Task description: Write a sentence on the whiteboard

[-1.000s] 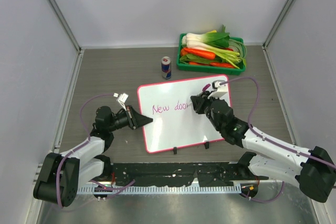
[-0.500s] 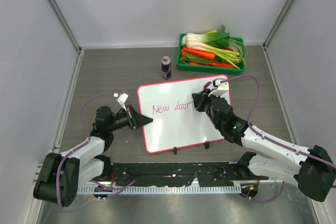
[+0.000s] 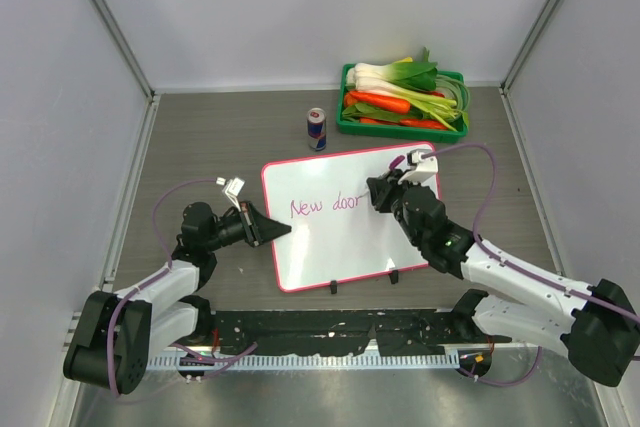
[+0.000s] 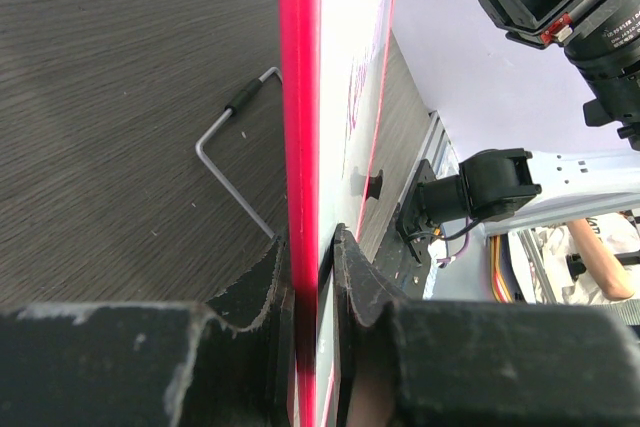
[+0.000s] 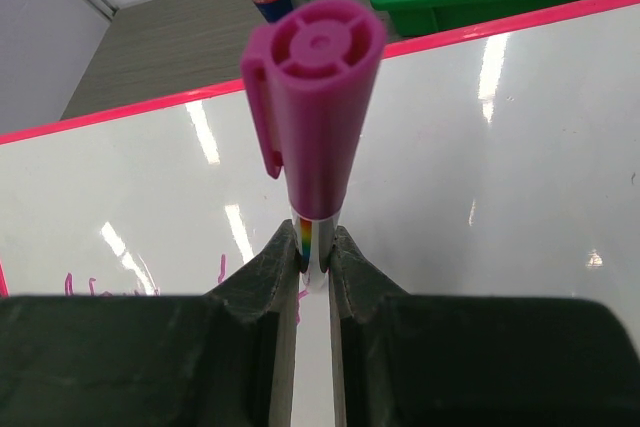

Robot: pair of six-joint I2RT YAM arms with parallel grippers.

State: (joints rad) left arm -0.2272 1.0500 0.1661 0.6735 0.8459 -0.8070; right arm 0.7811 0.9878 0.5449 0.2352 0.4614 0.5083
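Observation:
The whiteboard (image 3: 345, 237), white with a pink-red frame, stands at a slant mid-table. Pink cursive on it reads "New door" (image 3: 324, 205), the sentence as far as it shows. My left gripper (image 3: 283, 231) is shut on the board's left edge; in the left wrist view the red frame (image 4: 299, 147) runs between the fingers (image 4: 262, 287). My right gripper (image 3: 378, 194) is shut on a marker with a magenta cap (image 5: 315, 97) and stands over the board just right of the writing. The marker tip shows at the board in the left wrist view.
A green crate of vegetables (image 3: 404, 97) stands at the back right. A drink can (image 3: 317, 128) stands just behind the board. A bent metal wire (image 4: 232, 162) is behind the board, under its raised side. Grey walls enclose the table.
My right gripper has crept a little to the right with the marker, and the writing has grown by a stroke at the end of "door". The left arm has not moved.

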